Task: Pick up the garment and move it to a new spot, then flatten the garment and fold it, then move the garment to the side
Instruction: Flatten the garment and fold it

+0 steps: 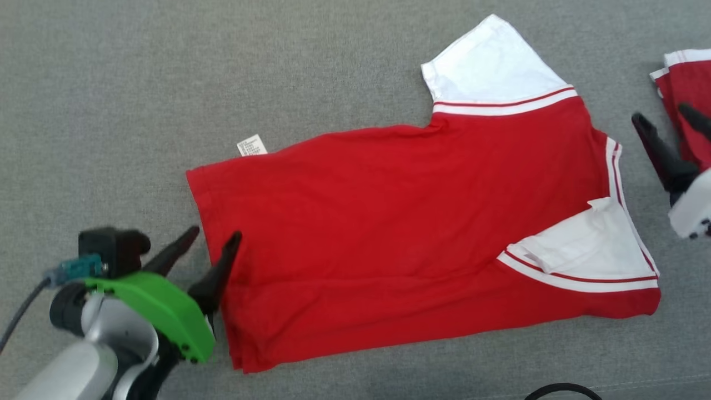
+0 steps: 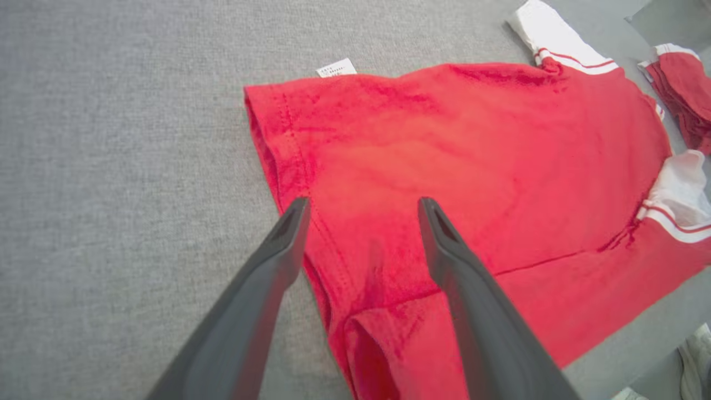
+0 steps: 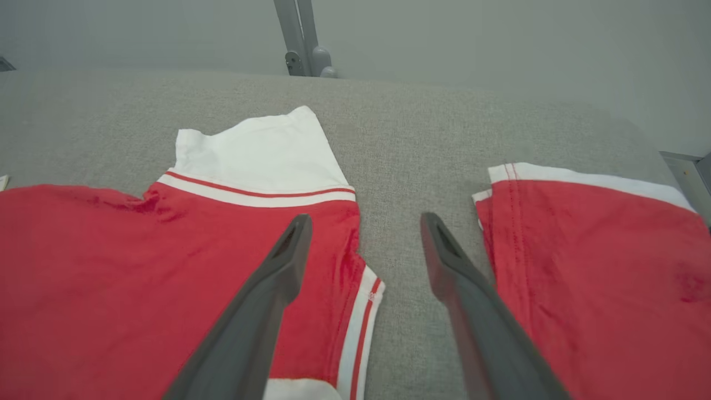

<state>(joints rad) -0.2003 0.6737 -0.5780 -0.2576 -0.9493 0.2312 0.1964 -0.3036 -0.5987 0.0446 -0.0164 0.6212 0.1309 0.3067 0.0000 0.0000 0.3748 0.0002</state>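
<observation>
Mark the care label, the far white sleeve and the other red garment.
care label (image 1: pixel 251 145), head view, tag's centre.
far white sleeve (image 1: pixel 491 61), head view, white panel.
other red garment (image 3: pixel 589 266), right wrist view, red body.

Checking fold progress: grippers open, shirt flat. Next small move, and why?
Probably send the right gripper to the far white sleeve and fold it in: it sticks out past the shirt, while the near sleeve already lies folded over the red.

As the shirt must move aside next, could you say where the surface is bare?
Bare: the grey surface left of the red shirt and beyond its label. Crowded: the right, where the right gripper sits between it and a second red garment.
</observation>
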